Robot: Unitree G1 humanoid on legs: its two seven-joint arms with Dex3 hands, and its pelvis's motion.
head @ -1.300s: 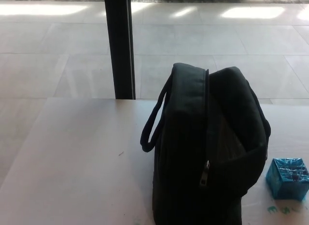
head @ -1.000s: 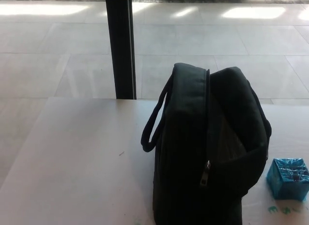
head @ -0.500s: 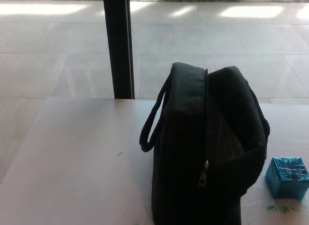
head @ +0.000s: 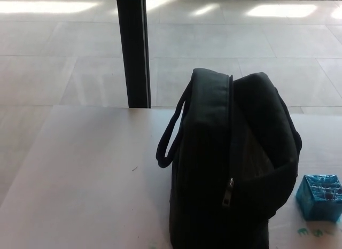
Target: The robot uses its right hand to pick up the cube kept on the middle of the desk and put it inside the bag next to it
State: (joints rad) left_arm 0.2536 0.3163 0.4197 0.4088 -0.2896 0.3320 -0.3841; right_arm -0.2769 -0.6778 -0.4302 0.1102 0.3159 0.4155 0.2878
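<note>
- Blue and glossy, the cube (head: pixel 320 197) sits at the lower right of the frame on the pale desk (head: pixel 80 174), just beside the black bag (head: pixel 230 163) and not touching it, as far as we can tell.
- We see no robot hand and no arm in the head view, so we cannot tell whether either is wide, narrow or holding anything; nor can we describe any pose.
- We judge that the pick has not begun: the cube lies on the desk, outside the bag.
- To do this step well, we would bring the right robot hand in from the right edge of the frame, fingers apart, and close on opposite faces of the cube.
- We would keep clear of the bag's bulging side, since a nudge could topple it.
- The zipper (head: pixel 228 193) runs up the near face; we cannot tell how far the top is open.
</note>
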